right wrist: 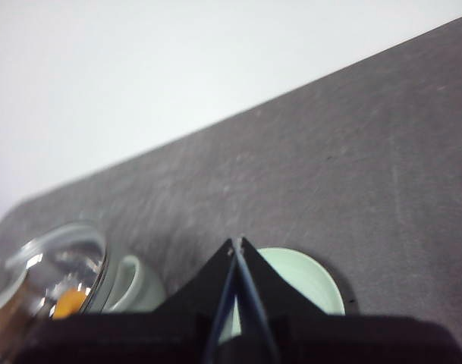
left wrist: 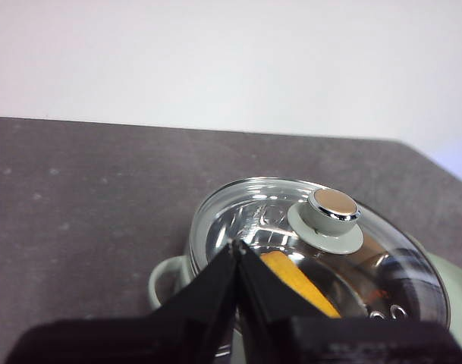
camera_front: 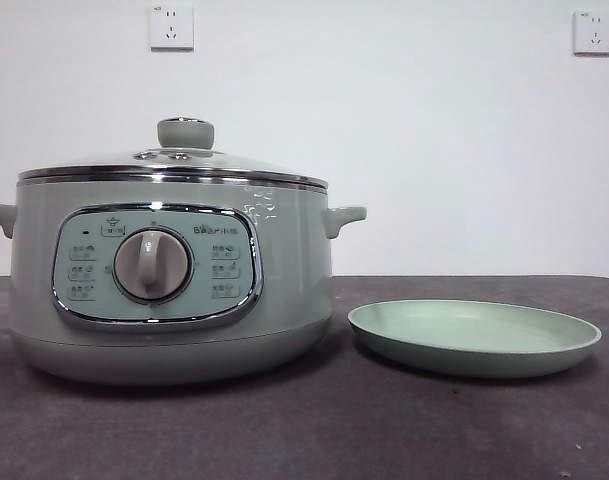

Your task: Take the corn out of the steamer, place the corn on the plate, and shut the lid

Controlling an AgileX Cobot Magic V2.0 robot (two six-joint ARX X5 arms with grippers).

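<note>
So the stubby yellow-orange corn cob (left wrist: 299, 287) is sitting inside the big round sage-green electric steamer (camera_front: 174, 290), visible through the glass from the left wrist camera. The clear glass lid with a chrome rim (camera_front: 174, 165) and a pale green knob (camera_front: 185, 133) is on the pot and closed. Just beside the steamer, not touching it, there's a shallow round pale green plate (camera_front: 474, 338) on the dark grey table (camera_front: 464, 430), with nothing on it.

The left gripper (left wrist: 238, 246) is held back on the near side of the steamer with its two black jaws pressed together at the tips, gripping nothing. The right gripper (right wrist: 237, 243) is back on the near side of the plate, jaws likewise closed tip to tip and holding nothing. Neither arm shows in the front view.
</note>
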